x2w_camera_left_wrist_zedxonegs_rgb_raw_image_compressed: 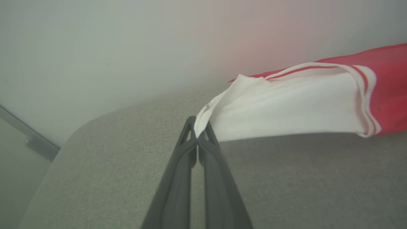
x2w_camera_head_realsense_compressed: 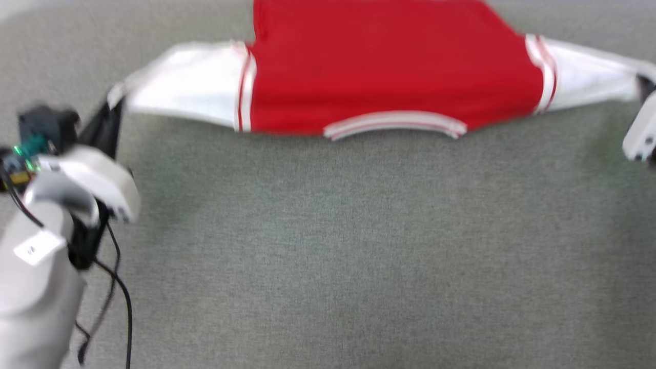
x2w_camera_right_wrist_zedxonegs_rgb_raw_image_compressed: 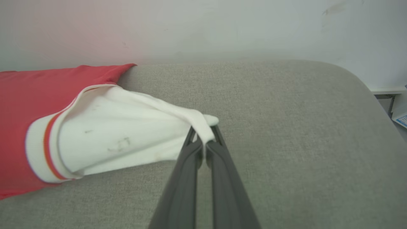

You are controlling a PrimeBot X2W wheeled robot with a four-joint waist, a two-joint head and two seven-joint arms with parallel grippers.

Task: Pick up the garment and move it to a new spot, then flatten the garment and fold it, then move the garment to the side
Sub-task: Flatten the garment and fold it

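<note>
The garment [x2w_camera_head_realsense_compressed: 389,66], a red T-shirt with white sleeves and striped trim, is stretched sideways across the far part of the grey surface, collar toward me. My left gripper [x2w_camera_head_realsense_compressed: 114,102] is shut on the end of its left white sleeve [x2w_camera_head_realsense_compressed: 179,82]; the left wrist view shows the sleeve's edge [x2w_camera_left_wrist_zedxonegs_rgb_raw_image_compressed: 286,108] pinched at my left gripper [x2w_camera_left_wrist_zedxonegs_rgb_raw_image_compressed: 198,132]. My right gripper [x2w_camera_head_realsense_compressed: 647,84] is shut on the end of the other sleeve [x2w_camera_head_realsense_compressed: 589,74], whose bunched cuff [x2w_camera_right_wrist_zedxonegs_rgb_raw_image_compressed: 127,140] sits in my right gripper [x2w_camera_right_wrist_zedxonegs_rgb_raw_image_compressed: 203,135]. Both sleeves are lifted slightly off the surface.
A grey fabric-covered surface [x2w_camera_head_realsense_compressed: 328,246] spreads out in front of the garment. A pale wall [x2w_camera_left_wrist_zedxonegs_rgb_raw_image_compressed: 127,47] rises behind it. The surface's rounded corners show at the left [x2w_camera_left_wrist_zedxonegs_rgb_raw_image_compressed: 73,133] and at the right [x2w_camera_right_wrist_zedxonegs_rgb_raw_image_compressed: 356,79], with a small white ledge [x2w_camera_right_wrist_zedxonegs_rgb_raw_image_compressed: 388,90] past the right one.
</note>
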